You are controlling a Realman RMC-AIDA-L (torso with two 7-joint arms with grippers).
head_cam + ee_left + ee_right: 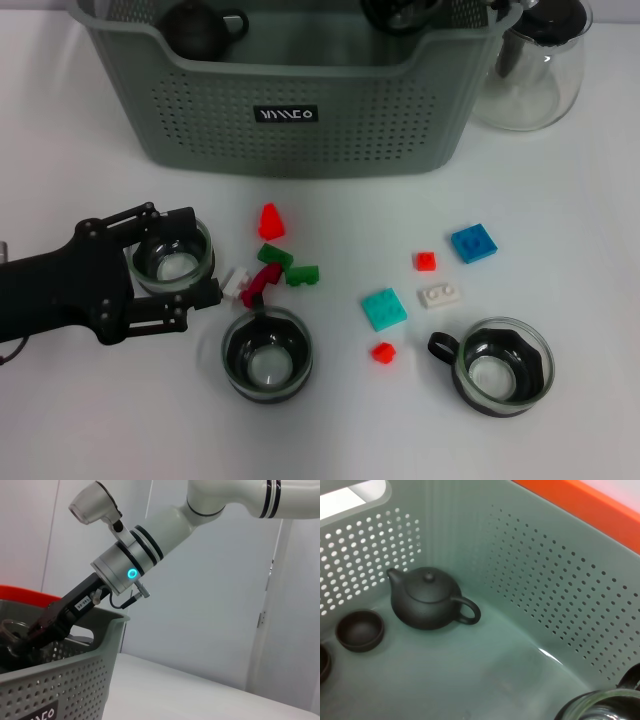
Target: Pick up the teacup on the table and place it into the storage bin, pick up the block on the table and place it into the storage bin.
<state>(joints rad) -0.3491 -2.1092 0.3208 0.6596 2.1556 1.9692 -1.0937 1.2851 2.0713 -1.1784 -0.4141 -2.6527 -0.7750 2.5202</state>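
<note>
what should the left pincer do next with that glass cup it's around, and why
Probably close: the left pincer straddles the small clear glass teacup with its fingers apart on either side, not yet gripping. Afterwards lift it toward the grey-green perforated storage bin.

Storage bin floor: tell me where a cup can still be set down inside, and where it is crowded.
Inside the storage bin, the floor is bare from beside the black teapot across to the perforated wall. It is crowded near the small dark cup by the teapot, and at the corner where a glass cup's rim shows. The right gripper reaches in there.
</note>
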